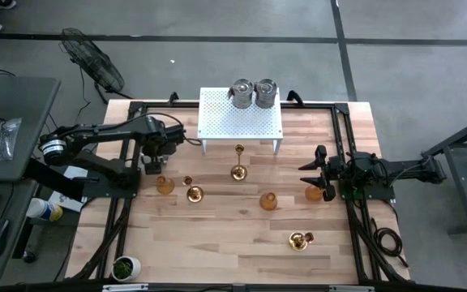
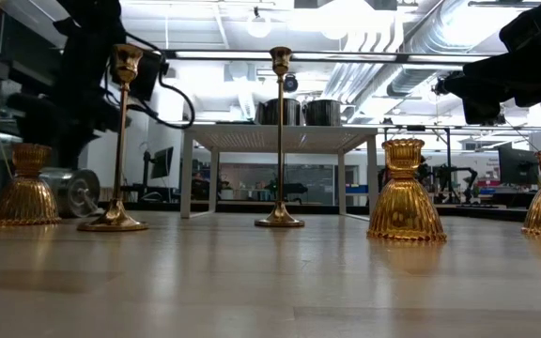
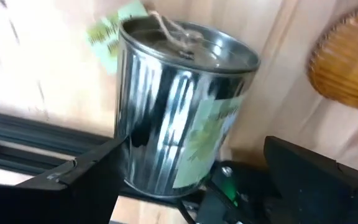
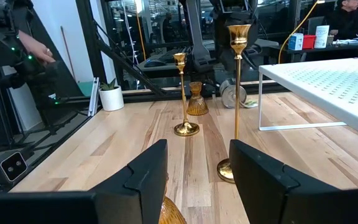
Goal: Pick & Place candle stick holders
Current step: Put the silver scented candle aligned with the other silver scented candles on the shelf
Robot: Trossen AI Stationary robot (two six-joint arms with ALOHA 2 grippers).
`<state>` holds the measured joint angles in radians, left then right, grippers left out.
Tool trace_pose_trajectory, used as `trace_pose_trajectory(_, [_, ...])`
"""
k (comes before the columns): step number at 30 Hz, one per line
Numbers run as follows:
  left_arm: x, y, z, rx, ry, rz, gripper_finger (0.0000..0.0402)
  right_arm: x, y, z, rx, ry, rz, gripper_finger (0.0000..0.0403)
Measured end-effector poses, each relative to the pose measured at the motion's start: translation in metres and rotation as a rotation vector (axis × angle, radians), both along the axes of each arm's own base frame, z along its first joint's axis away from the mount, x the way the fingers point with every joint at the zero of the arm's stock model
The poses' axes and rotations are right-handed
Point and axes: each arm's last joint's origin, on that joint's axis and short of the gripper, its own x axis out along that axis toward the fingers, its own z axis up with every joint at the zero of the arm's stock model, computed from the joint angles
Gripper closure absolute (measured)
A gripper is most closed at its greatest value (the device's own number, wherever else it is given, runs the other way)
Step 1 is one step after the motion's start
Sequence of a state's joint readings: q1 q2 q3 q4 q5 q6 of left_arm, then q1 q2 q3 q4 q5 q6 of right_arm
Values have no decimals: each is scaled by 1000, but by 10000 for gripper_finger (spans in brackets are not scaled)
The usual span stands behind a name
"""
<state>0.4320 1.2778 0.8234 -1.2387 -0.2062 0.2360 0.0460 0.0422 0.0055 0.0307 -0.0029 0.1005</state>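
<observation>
At the bench's left edge, left end effector (image 1: 152,162) is over a ribbed silver tin holder with a green label (image 3: 179,106), fingers spread wide around it, nothing clamped. The holder lies on its side, long axis horizontal, between the two dark fingers in the left wrist view; it's shiny fluted metal with a string at one end. Left arm is clearly the nearer one to it. An amber ribbed glass holder (image 1: 164,185) sits just beside.

Right end effector (image 1: 326,180) rests at the right edge, fingers partly apart, an amber glass holder (image 1: 314,193) just below and between them; grip can't be told. Two grey metal tins (image 1: 253,92) are on the white perforated stand (image 1: 242,123). A tall slim gold stemmed candlestick (image 1: 238,162) stands near the centre, others scattered on the wood.
</observation>
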Motion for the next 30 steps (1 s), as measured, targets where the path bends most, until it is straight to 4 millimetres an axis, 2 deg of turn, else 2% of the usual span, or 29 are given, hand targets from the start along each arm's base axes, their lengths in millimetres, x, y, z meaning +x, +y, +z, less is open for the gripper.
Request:
trace_pose_trajectory(8, [5,2,-2,33,-50,-6,39,0,0,0,0,0,0,238])
trace_pose_trajectory(17, [-8,-2,-30,46,20,-32,39,0,0,0,0,0,0,238])
trace_pose_trajectory(30, [-10,-3,-35,23,41,-130,39,0,0,0,0,0,0,238])
